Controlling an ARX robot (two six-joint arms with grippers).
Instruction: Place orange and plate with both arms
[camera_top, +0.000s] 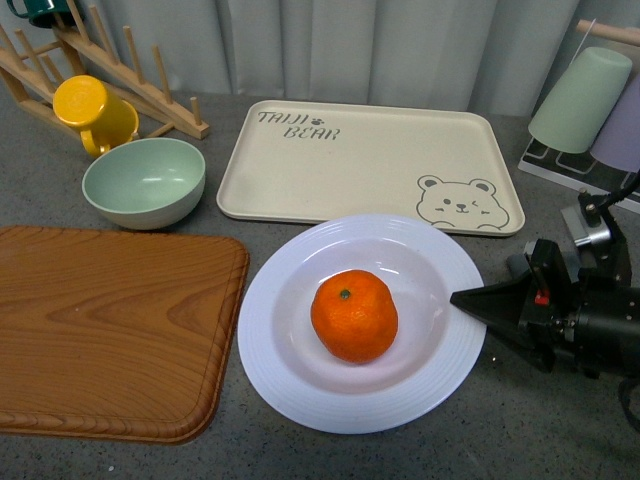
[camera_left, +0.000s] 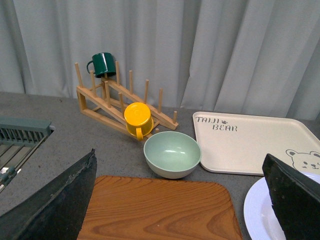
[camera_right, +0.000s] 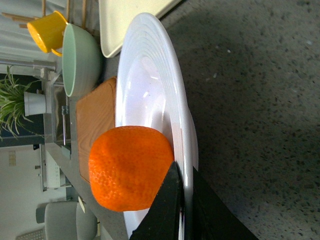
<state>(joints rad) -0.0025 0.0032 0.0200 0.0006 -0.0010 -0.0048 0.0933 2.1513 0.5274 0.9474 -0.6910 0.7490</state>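
The orange sits in the middle of the white plate, which lies on the grey table in front of the bear tray. My right gripper is shut on the plate's right rim; in the right wrist view its fingers pinch the rim beside the orange. My left gripper is open and empty, above the wooden board, with the plate's edge beside one finger. The left arm does not show in the front view.
A wooden board lies left of the plate. A pale green bowl and a yellow mug on a wooden rack stand at the back left. The beige bear tray lies behind the plate. Upturned cups stand at the back right.
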